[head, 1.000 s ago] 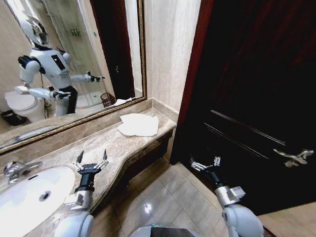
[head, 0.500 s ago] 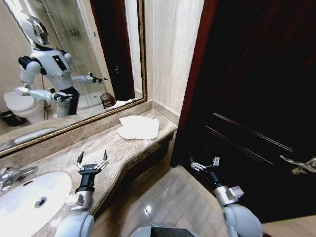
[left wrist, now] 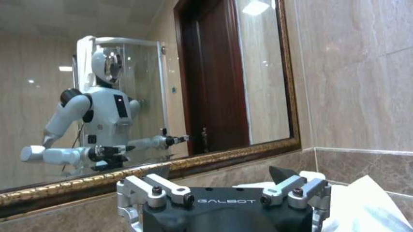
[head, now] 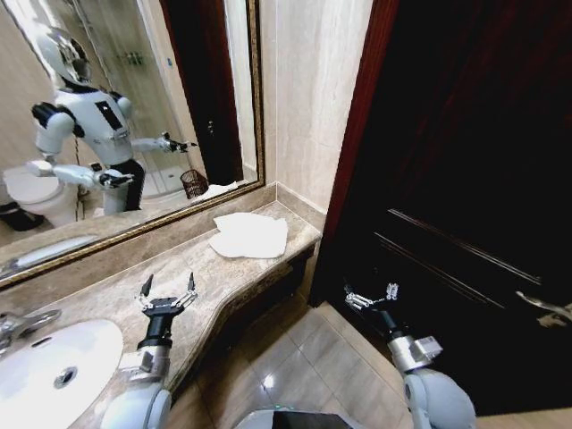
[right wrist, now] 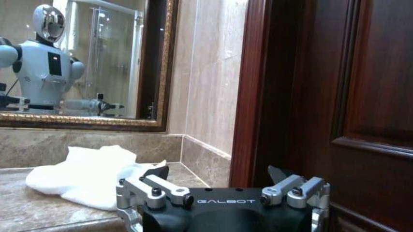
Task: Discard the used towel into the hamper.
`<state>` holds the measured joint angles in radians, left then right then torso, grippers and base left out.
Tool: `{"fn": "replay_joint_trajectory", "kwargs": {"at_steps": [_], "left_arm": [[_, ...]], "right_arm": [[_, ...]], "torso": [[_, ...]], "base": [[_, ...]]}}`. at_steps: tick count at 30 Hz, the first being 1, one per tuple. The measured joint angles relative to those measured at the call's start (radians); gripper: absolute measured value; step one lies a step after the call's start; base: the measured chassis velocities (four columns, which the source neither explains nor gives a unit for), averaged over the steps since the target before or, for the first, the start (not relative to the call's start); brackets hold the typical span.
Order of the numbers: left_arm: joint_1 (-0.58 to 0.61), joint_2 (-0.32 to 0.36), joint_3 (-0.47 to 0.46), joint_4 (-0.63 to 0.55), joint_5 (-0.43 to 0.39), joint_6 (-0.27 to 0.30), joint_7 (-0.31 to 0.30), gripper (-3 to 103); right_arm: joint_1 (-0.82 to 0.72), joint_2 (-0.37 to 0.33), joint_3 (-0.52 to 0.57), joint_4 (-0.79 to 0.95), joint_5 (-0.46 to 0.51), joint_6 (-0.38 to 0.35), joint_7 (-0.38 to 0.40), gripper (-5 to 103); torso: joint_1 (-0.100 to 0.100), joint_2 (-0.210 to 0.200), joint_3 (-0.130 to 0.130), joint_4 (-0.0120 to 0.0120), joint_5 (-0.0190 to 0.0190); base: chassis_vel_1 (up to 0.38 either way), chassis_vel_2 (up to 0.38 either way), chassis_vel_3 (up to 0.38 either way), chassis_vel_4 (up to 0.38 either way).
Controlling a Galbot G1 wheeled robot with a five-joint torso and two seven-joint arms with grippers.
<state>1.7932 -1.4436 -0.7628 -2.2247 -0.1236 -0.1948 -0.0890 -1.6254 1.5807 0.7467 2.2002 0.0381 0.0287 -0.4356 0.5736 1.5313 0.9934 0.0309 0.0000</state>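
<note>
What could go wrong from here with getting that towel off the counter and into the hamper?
The towel lies at the far corner of the counter, well ahead of the open left hand, so a long reach may pinch just one layer and drag it. The right hand hangs open close to the dark door, so a turn might clip it. The hamper appears as a mirror reflection, likely behind the robot, so carrying the towel means turning in tight space.

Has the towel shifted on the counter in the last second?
No. The white towel lies at the same end of the marble counter; the camera itself moved.
</note>
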Motion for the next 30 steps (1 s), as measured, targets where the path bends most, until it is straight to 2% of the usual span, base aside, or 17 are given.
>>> {"fn": "replay_joint_trajectory", "kwargs": {"at_steps": [6,9,10,11,12,13,14,16,17,19,25,27,28,30], "left_arm": [[0.000,-0.001,0.001,-0.001,0.003,0.000,0.001,100],[0.003,0.004,0.001,-0.001,-0.002,0.002,0.021,100],[0.003,0.009,0.000,-0.001,-0.018,0.013,0.045,100],[-0.010,0.021,0.001,-0.001,-0.058,0.056,0.079,100],[-0.031,0.029,0.006,0.001,-0.084,0.094,0.085,100],[-0.031,0.029,0.006,0.001,-0.084,0.094,0.085,100],[-0.051,0.035,0.009,0.005,-0.097,0.122,0.084,100],[-0.109,0.063,0.010,0.011,-0.111,0.195,0.082,100],[-0.109,0.063,0.010,0.011,-0.111,0.195,0.082,100],[-0.160,0.112,0.008,0.027,-0.135,0.257,0.075,100],[-0.282,0.189,0.040,0.136,-0.175,0.297,0.056,100],[-0.381,0.243,0.085,0.203,-0.238,0.328,0.047,100],[-0.381,0.243,0.085,0.203,-0.238,0.328,0.047,100],[-0.470,0.278,0.139,0.260,-0.276,0.353,0.046,100]], "right_arm": [[-0.004,-0.001,0.002,0.002,0.000,0.000,-0.002,100],[-0.007,-0.001,0.006,0.003,0.002,0.004,-0.025,100],[-0.008,-0.002,0.010,0.003,0.004,0.014,-0.046,100],[-0.010,-0.005,0.015,-0.001,0.004,0.037,-0.083,100],[-0.011,-0.008,0.016,-0.007,-0.002,0.057,-0.098,100],[-0.011,-0.008,0.016,-0.007,-0.002,0.057,-0.098,100],[-0.011,-0.010,0.015,-0.011,-0.007,0.066,-0.098,100],[-0.004,-0.018,0.005,-0.023,-0.011,0.070,-0.075,100],[-0.004,-0.018,0.005,-0.023,-0.011,0.070,-0.075,100],[0.029,-0.030,-0.006,-0.034,-0.006,0.042,-0.044,100],[0.071,-0.037,0.002,-0.034,0.007,-0.007,0.000,100],[0.088,-0.037,0.014,-0.032,0.025,-0.047,0.021,100],[0.088,-0.037,0.014,-0.032,0.025,-0.047,0.021,100],[0.099,-0.040,0.020,-0.037,0.029,-0.071,0.032,100]], "torso": [[0.000,0.000,0.000,0.0000,0.0000],[0.000,0.000,0.000,0.0001,0.0001],[0.000,0.000,0.000,0.0001,0.0000],[0.000,0.000,0.000,0.0002,0.0000],[0.000,0.000,0.000,0.0001,0.0000],[0.000,0.000,0.000,0.0001,0.0000],[0.000,0.000,0.000,0.0001,-0.0001],[0.000,0.000,0.000,-0.0004,-0.0001],[0.000,0.000,0.000,-0.0004,-0.0001],[0.000,0.000,0.000,-0.0001,0.0003],[0.000,0.000,0.000,0.0004,-0.0002],[0.000,0.000,0.000,0.0000,-0.0003],[0.000,0.000,0.000,0.0000,-0.0003],[0.000,0.000,0.000,0.0000,-0.0001]], "base": [[-0.048,0.036,0.062,-0.044],[-0.034,0.038,0.029,-0.029],[-0.052,0.057,0.058,-0.053],[-0.036,0.070,0.058,-0.039],[-0.036,0.039,0.054,-0.039],[-0.036,0.039,0.054,-0.039],[0.002,0.039,0.054,-0.013],[0.000,0.000,0.000,0.000],[0.000,0.000,0.000,0.000],[0.000,0.000,0.000,0.000],[0.000,0.000,0.000,0.000],[0.000,0.000,0.000,0.000],[0.000,0.000,0.000,0.000],[0.000,0.000,0.000,0.000]]}}
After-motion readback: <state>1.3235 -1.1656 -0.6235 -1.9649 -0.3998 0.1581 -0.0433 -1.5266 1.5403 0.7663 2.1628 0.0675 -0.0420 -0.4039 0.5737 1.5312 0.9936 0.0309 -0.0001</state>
